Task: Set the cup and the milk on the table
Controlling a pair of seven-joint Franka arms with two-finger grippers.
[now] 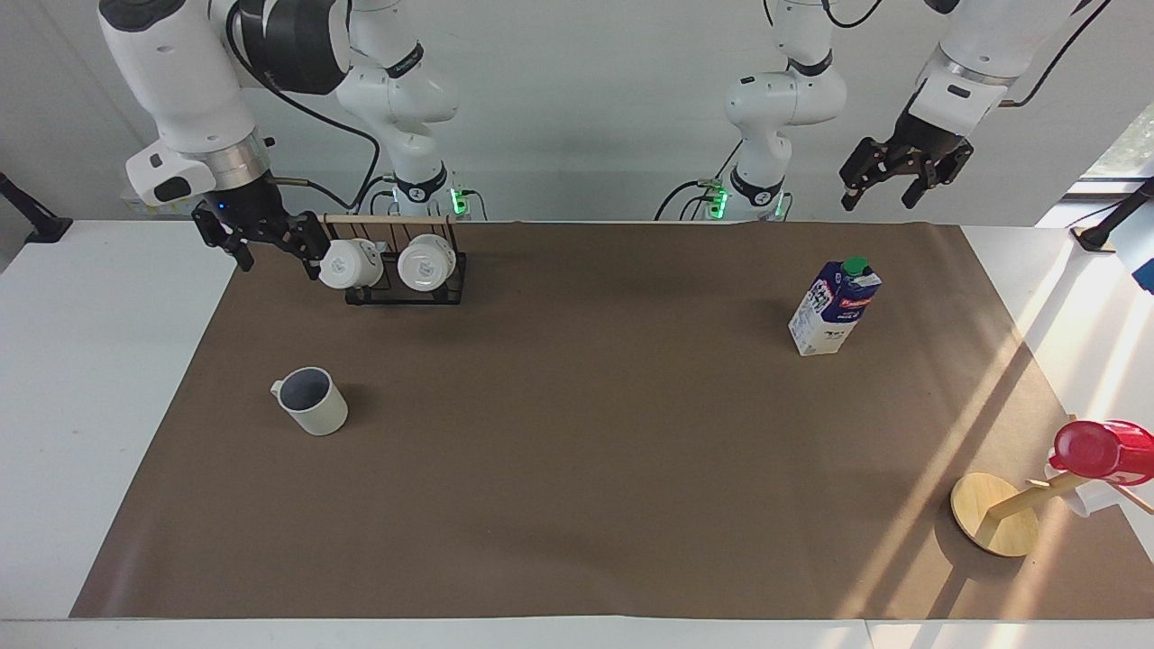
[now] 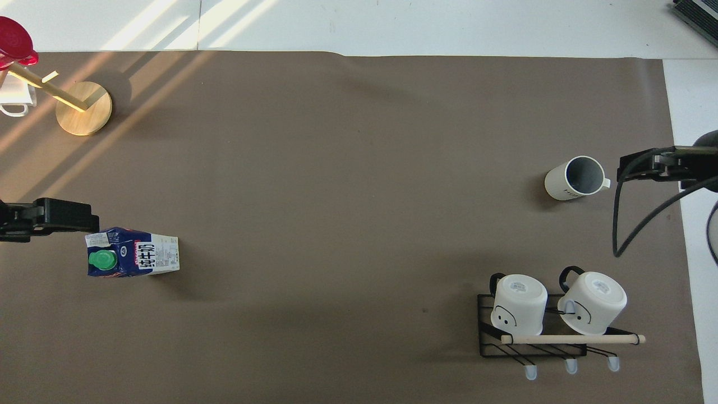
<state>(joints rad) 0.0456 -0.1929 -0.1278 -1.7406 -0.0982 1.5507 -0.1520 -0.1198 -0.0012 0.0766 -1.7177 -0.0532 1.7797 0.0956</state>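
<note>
Milk (image 1: 834,307) stood upright on the mat (image 1: 577,469) toward the left arm's end, the cup (image 1: 311,401) toward the right arm's. Both grippers, left (image 1: 888,191) and right (image 1: 275,252), hung open and empty in the air. From overhead, the cup (image 2: 575,178) lay farther out than the mug rack (image 2: 552,331).

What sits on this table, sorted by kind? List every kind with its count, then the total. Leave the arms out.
Cups and mugs: 5 (the cup, two white mugs on the black rack, the red cup, and a white mug partly in view beside it)
Milk cartons: 1 (the milk)
Holders: 2 (black rack, wooden stand)
Total: 8
</note>
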